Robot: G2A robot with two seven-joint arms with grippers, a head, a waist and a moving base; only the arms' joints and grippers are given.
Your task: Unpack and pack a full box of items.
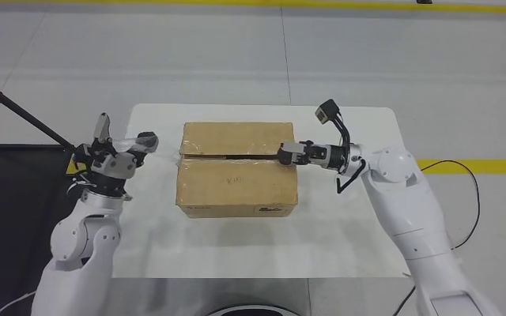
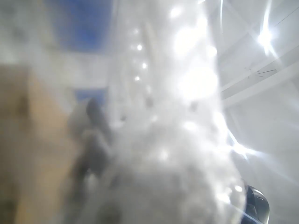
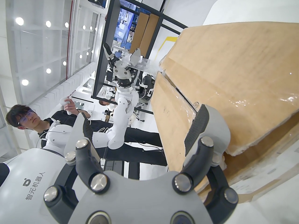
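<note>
- The brown cardboard box (image 1: 237, 170) sits mid white table (image 1: 348, 237), flaps down, with a seam along its top.
- My right gripper (image 1: 282, 154) is at the box's seam end, fingers spread, one pad (image 3: 198, 127) against the cardboard.
- My left gripper (image 1: 125, 136) stands off the box's opposite end, spread wide, with crumpled clear film (image 3: 140, 62) clinging to one finger.
- Glare smears the left wrist view, so I cannot tell whether the film reaches the box.

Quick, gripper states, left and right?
Left gripper: open, clear tape seemingly stuck to one finger.
Right gripper: open, one finger at the box seam.
</note>
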